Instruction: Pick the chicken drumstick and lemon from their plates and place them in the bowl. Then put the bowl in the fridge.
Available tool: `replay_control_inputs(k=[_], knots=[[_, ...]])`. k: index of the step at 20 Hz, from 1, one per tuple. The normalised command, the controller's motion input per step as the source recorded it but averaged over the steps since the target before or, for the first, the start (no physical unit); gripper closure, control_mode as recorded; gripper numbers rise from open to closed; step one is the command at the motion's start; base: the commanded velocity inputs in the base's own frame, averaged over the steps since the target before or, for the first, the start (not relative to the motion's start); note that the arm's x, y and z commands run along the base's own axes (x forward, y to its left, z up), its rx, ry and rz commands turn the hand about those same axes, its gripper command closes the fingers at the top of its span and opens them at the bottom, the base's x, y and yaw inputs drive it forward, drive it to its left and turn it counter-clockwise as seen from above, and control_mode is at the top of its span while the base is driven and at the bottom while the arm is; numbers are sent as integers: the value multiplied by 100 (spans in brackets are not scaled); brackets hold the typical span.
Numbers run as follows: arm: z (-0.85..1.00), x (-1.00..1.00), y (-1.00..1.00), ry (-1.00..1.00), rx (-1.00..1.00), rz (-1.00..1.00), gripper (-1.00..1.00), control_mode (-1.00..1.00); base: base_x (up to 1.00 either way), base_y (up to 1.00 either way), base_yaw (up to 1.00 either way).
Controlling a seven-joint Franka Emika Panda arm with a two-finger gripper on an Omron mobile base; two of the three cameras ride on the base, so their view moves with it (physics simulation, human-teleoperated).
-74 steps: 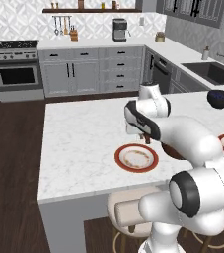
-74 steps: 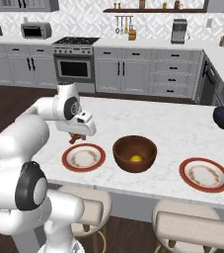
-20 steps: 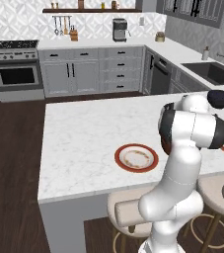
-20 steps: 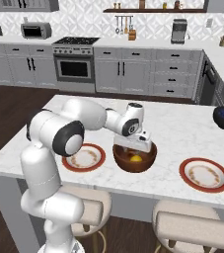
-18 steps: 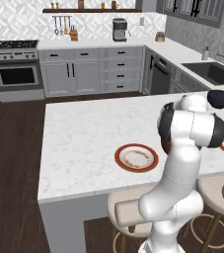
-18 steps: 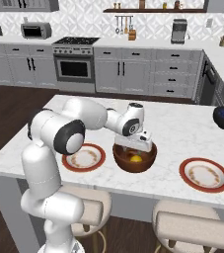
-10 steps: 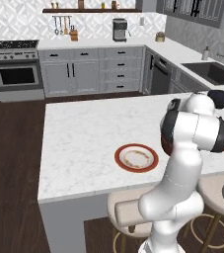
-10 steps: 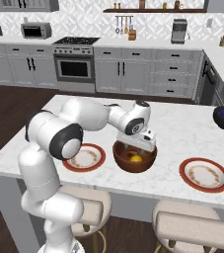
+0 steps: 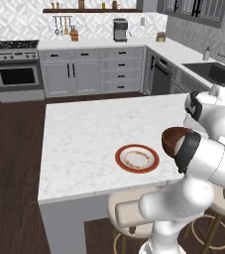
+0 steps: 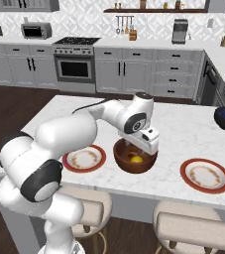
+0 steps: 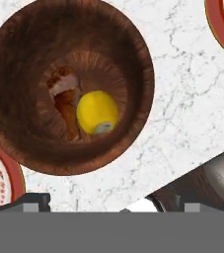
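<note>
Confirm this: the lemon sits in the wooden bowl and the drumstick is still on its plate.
Half wrong. The lemon is in the wooden bowl, but the drumstick lies there too, touching it, as the hand view shows. The plate beside the bowl holds no food.

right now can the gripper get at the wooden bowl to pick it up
Probably yes. The gripper hangs open right above the bowl, with nothing between them. The drumstick and lemon lie at the bottom, leaving the rim free to grab.
</note>
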Motion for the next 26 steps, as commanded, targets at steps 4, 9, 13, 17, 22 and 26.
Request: replay_control_inputs(k=[4, 9, 13, 17, 22, 26], knots=[[7, -94, -12, -3, 0, -37, -100, -100, 0, 0, 0], [-2, -64, -8, 0, 10, -26, -100, -100, 0, 0, 0], [-10, 14, 0, -4, 11, -5, -100, -100, 0, 0, 0], [-39, 54, -1, 0, 14, 0, -100, -100, 0, 0, 0], [-17, 56, 0, 0, 2, 0, -100, -100, 0, 0, 0], [-6, 25, 0, 0, 0, 0, -100, -100, 0, 0, 0]])
